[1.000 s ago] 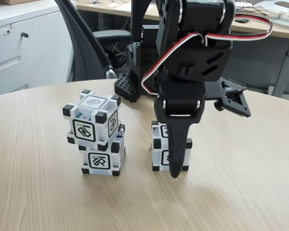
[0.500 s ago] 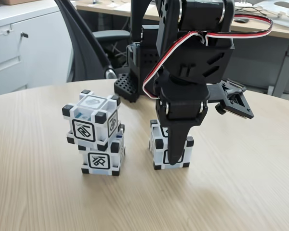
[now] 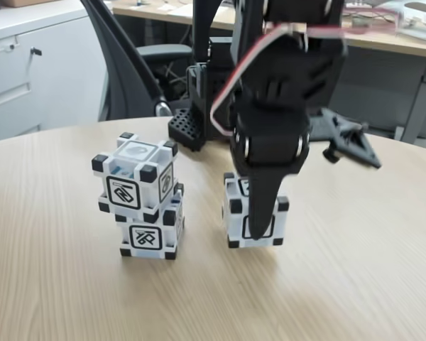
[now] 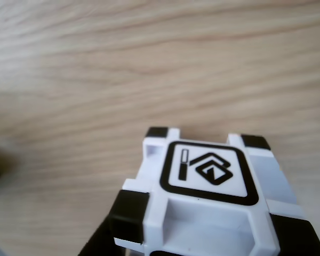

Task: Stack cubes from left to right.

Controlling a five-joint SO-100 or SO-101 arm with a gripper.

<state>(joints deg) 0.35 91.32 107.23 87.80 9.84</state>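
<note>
Round wooden tabletop [image 3: 355,284], pale oak grain; it carries everything we list here. Arm with black gripper [image 3: 259,231], descending from above over the middle of the tabletop, somewhat blurred in the fixed view; one long dark finger [image 3: 261,206] lies flat against the near face of the single cube, and we judge the jaws closed on that cube, though the far finger is hidden behind it. Stack of two cubes [image 3: 142,199], toward the tabletop's left side in the fixed view, the upper one turned slightly askew on the lower. Single cube [image 3: 254,213], just to the right of the stack and apart from it, standing at or barely above the wood; we cannot tell whether it has left the surface. The other view shows the same cube [image 4: 213,202] from close above, its top symbol at a slant to the lens, bare tabletop behind. Handling, as we judge it: hard moulded plastic, stiff, light, likely hollow, with smooth faces that could slip under a loose pinch; the black corner blocks stand proud and give ledges. Best hold is across two opposite side faces, at mid-height, between the corner blocks.
</note>
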